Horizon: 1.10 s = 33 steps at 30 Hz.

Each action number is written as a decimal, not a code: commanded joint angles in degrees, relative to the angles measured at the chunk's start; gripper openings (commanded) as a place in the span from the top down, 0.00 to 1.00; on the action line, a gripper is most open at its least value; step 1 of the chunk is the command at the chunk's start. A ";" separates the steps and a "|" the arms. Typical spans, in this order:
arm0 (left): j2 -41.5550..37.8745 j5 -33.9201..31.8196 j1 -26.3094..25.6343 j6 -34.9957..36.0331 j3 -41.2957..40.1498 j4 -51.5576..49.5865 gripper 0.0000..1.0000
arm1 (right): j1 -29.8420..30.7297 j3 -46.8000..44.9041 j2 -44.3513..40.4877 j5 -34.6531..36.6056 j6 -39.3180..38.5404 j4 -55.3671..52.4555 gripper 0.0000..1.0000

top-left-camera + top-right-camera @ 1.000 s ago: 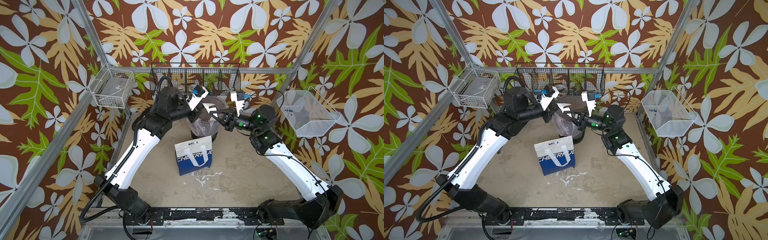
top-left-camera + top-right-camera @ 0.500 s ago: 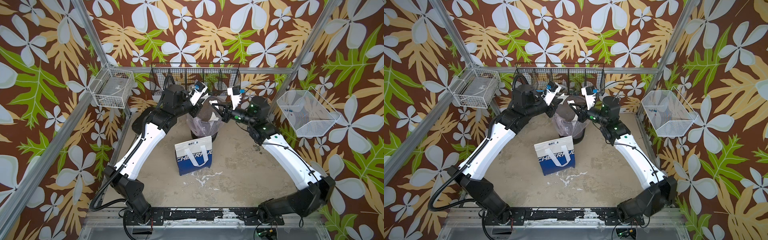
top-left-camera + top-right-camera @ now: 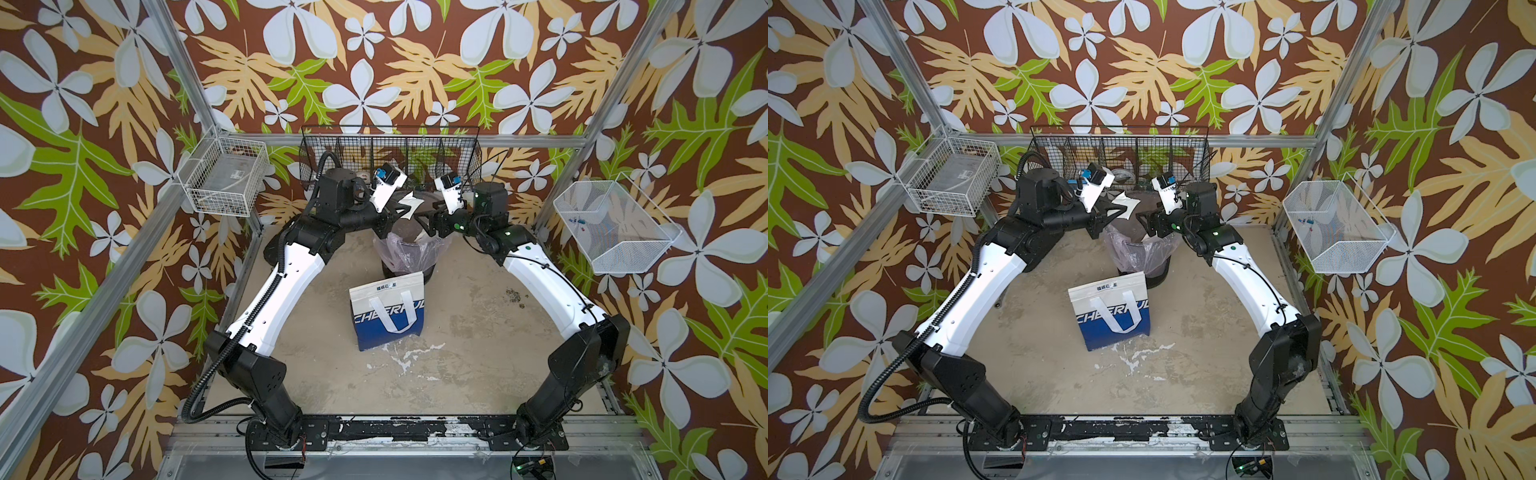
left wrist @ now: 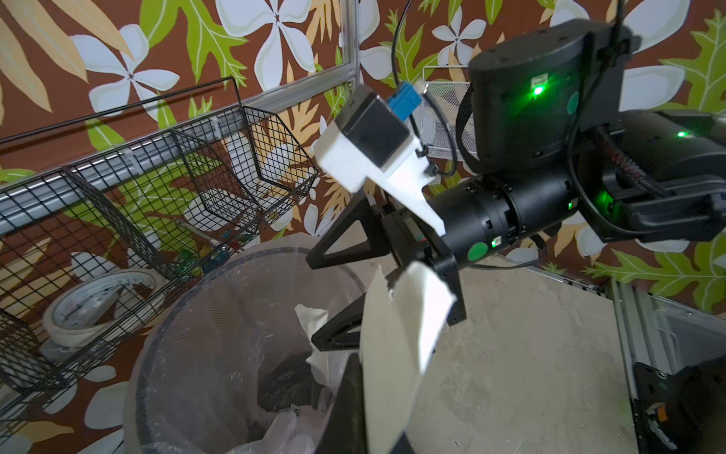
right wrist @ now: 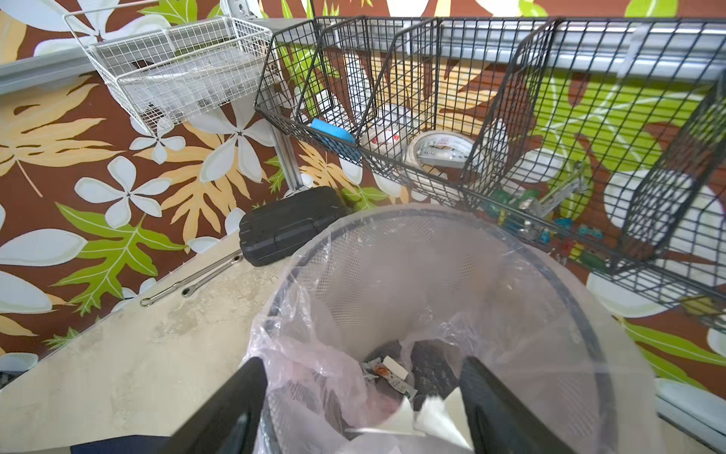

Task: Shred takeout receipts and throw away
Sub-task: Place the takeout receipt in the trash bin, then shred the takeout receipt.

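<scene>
The takeout receipts are torn into white pieces. My left gripper is shut on one piece, holding it over the lined mesh trash bin. Facing it across the bin, my right gripper is open and holds nothing. A loose white scrap lies inside the bin liner, below the right jaws. Worn white marks show on the table in front of the bag.
The blue-and-white tote bag stands just in front of the bin. A black wire basket with a tape roll hangs close behind it. A black case and metal tongs lie beside the bin. White baskets hang on the side walls.
The right arm moved back and down over the bin. The right gripper opened and let go of its piece, which dropped into the bin. The left gripper still holds its piece.
</scene>
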 commanded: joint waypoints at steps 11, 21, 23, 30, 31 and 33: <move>-2.34 16.10 2.29 0.29 -3.57 1.15 1.00 | -0.77 -4.77 -8.76 -28.55 -8.43 9.34 0.23; -4.16 21.68 2.25 1.70 -4.84 0.08 1.00 | -0.76 -0.86 -6.37 -40.09 -5.15 8.14 0.74; -3.89 21.83 2.25 1.67 -4.49 -0.15 1.00 | -0.77 -1.48 -6.61 -41.07 -4.13 9.17 0.86; -4.35 19.24 2.25 2.48 -4.51 -0.97 0.53 | -0.76 -2.26 -8.46 -36.06 -7.78 5.82 1.00; -4.61 18.25 2.29 3.19 -4.02 -1.76 0.46 | -0.80 -2.24 -8.61 -34.27 -9.53 4.19 1.00; -4.84 16.20 2.29 4.44 -2.43 -3.10 0.37 | -0.72 -2.32 -8.66 -32.32 -11.83 2.07 1.00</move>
